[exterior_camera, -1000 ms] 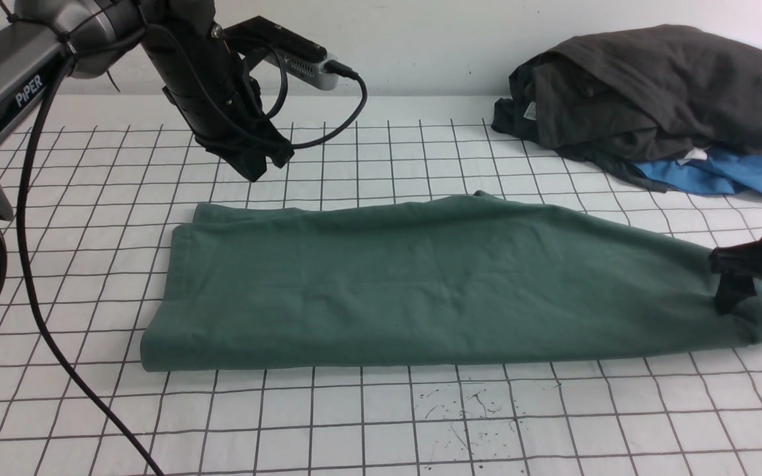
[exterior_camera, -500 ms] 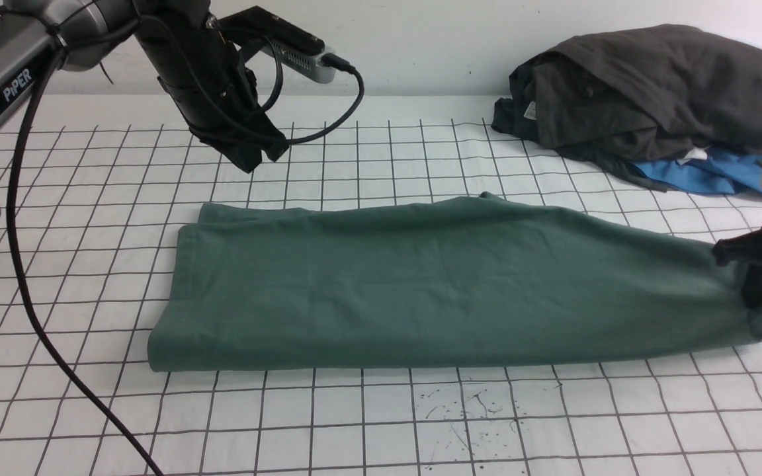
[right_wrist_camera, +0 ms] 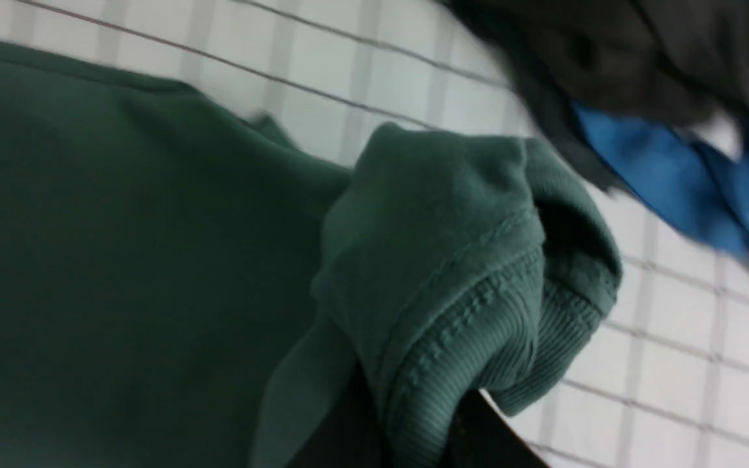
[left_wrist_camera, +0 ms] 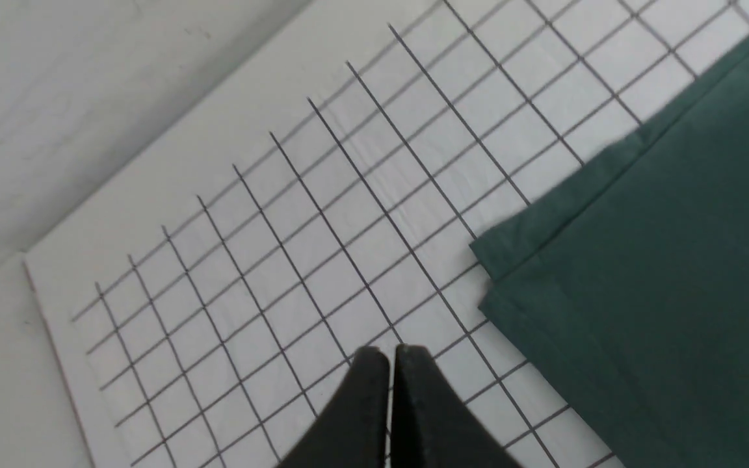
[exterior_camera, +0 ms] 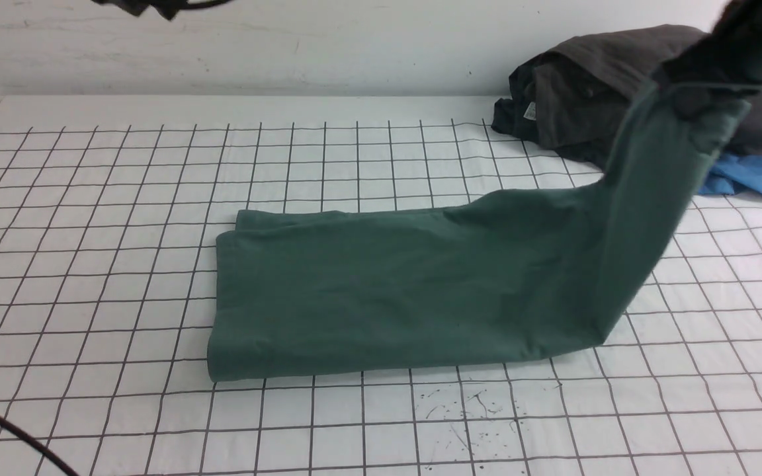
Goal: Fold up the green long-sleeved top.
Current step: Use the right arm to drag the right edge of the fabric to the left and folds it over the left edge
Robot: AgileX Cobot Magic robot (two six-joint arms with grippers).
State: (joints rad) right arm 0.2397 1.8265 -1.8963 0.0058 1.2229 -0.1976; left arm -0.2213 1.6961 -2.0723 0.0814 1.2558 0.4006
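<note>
The green long-sleeved top (exterior_camera: 387, 291) lies as a long folded strip across the gridded table. Its right end hangs in the air, raised steeply from the cloth. My right gripper (exterior_camera: 702, 96), blurred at the upper right, is shut on that end. In the right wrist view the ribbed green edge (right_wrist_camera: 452, 364) is bunched between the dark fingers (right_wrist_camera: 342, 422). High over the back left of the table, my left gripper (left_wrist_camera: 387, 354) is shut and holds nothing. The top's left corner (left_wrist_camera: 660, 273) lies below it, off to one side.
A heap of dark grey-black garments (exterior_camera: 626, 86) with a bright blue garment (exterior_camera: 745, 175) under it sits at the back right, just behind the raised end. A black cable (exterior_camera: 4, 426) crosses the front left corner. Ink specks (exterior_camera: 460, 403) mark the front grid.
My right gripper closed on the top's right end and lifted it high and somewhat to the left. The top's left end slid right. My left arm rose almost out of the front view.
</note>
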